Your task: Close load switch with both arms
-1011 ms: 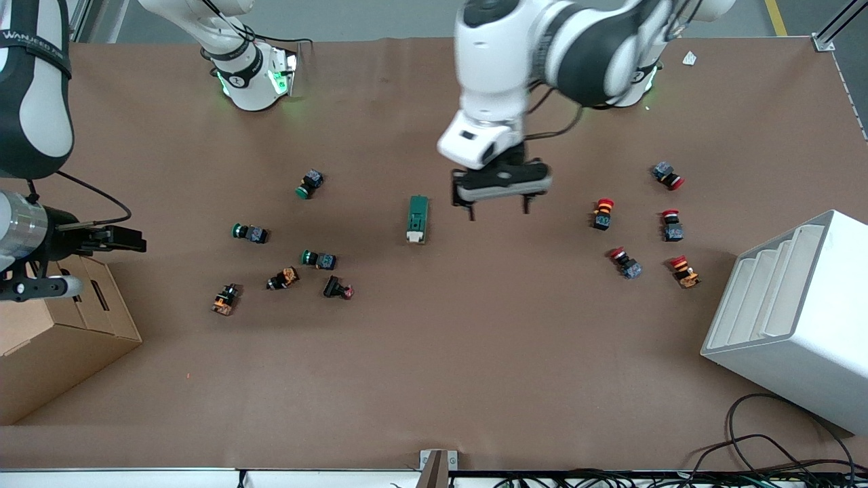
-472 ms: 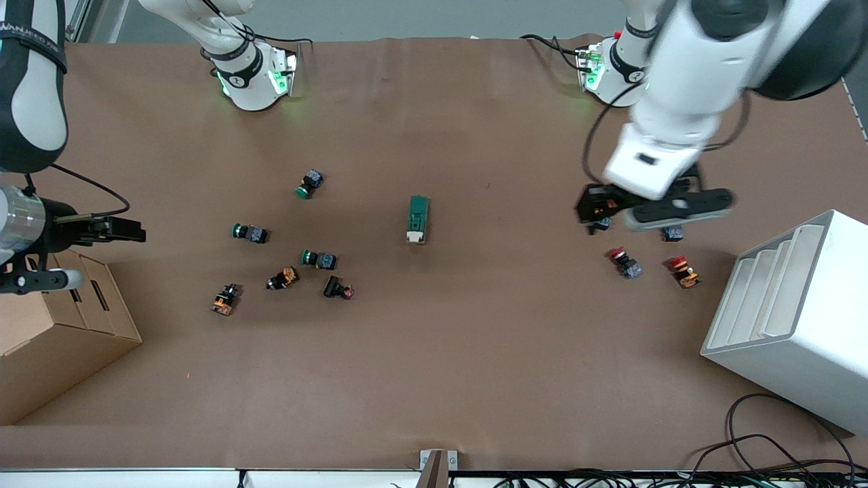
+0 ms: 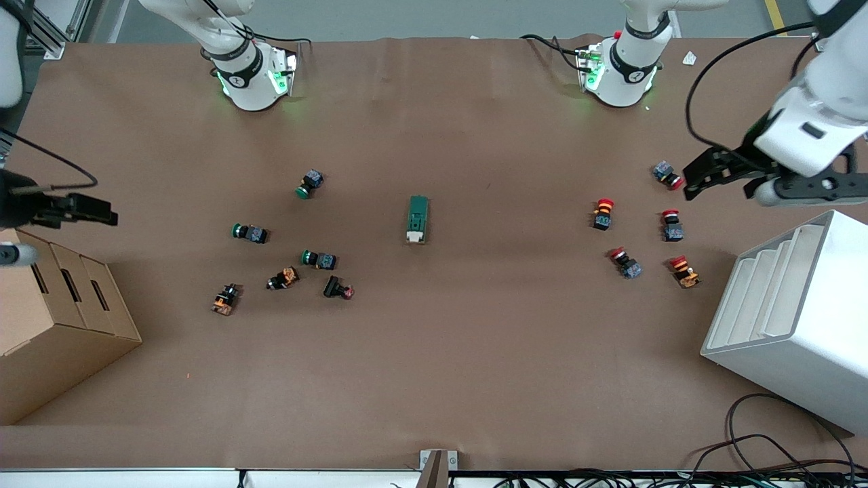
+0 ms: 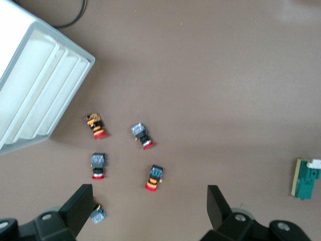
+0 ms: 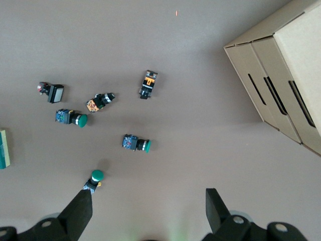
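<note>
The load switch (image 3: 418, 219), a dark green block with its white lever end nearer the front camera, lies alone mid-table. It also shows in the left wrist view (image 4: 306, 178) and at the edge of the right wrist view (image 5: 2, 148). My left gripper (image 3: 720, 186) hangs open and empty over the red-capped buttons at the left arm's end; its fingers stand wide apart in the left wrist view (image 4: 148, 211). My right gripper (image 3: 71, 227) is open and empty above the cardboard box's edge at the right arm's end, and it shows in the right wrist view (image 5: 148, 213).
Several red-capped push-buttons (image 3: 603, 213) lie toward the left arm's end beside a white slotted rack (image 3: 793, 318). Green-capped and orange buttons (image 3: 319, 259) lie toward the right arm's end, near a cardboard box (image 3: 47, 325). Cables hang at the front table edge.
My left arm has swung away from beside the load switch to the left arm's end of the table. My right gripper has drawn back toward the table's edge. The switch has not moved.
</note>
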Robot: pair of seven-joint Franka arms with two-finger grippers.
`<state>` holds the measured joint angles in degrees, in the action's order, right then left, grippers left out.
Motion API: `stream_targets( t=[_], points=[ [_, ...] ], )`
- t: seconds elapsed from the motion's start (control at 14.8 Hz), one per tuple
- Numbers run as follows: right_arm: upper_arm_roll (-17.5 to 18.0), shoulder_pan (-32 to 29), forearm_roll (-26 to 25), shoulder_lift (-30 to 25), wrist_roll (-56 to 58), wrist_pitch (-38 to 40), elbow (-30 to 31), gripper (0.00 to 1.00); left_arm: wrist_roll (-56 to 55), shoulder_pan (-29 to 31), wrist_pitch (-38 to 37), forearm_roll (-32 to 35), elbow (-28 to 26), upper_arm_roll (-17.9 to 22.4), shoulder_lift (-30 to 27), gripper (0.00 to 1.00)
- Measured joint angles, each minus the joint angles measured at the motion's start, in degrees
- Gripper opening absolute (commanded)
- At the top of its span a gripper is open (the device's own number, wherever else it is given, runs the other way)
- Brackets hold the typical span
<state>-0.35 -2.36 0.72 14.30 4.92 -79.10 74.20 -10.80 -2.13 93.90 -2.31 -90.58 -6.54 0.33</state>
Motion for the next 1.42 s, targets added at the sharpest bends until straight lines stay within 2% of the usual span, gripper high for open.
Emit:
stream_targets(
  t=[0.27,0.67,0.94,1.42],
  points=[
    [0.1,0.1,0.0,-3.3,0.0,0.4,0.5,1.00,4.9,3.8,-1.7,-0.7,-3.1,-0.1,-3.1,1.00],
    [-1.7,0.1,-0.1,-6.3,-0.1,0.4,1.1,1.00,5.9,4.1,-4.0,-0.7,-5.4,-0.4,-5.8,1.00],
    [-2.0,0.2,-0.5,-7.6,-0.1,0.3,1.9,1.00,10.5,4.2,0.1,0.8,-5.7,-0.2,-5.6,1.00],
    [-3.3,1.1,-0.7,-10.8,-0.1,0.3,3.1,1.00,11.4,4.2,0.6,1.0,-5.1,-0.4,-4.6,1.00]
  ],
)
